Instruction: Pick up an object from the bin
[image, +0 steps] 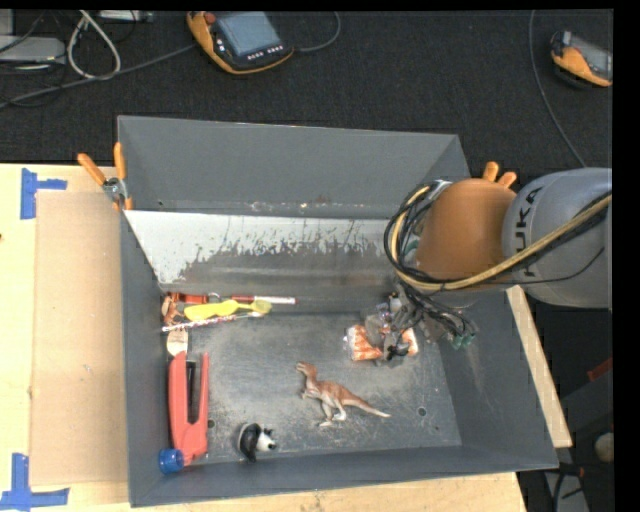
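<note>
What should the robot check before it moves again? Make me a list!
1. Gripper is low in the bin, on the right side: ok.
2. Something to pick is close: a small crumpled orange and white thing lies right beside the gripper: ok.
3. That thing is already held: cannot tell.
4. The dinosaur lies apart from the gripper, nearer the front: ok.
5. The red tool is out of the way, along the left wall: ok.
</note>
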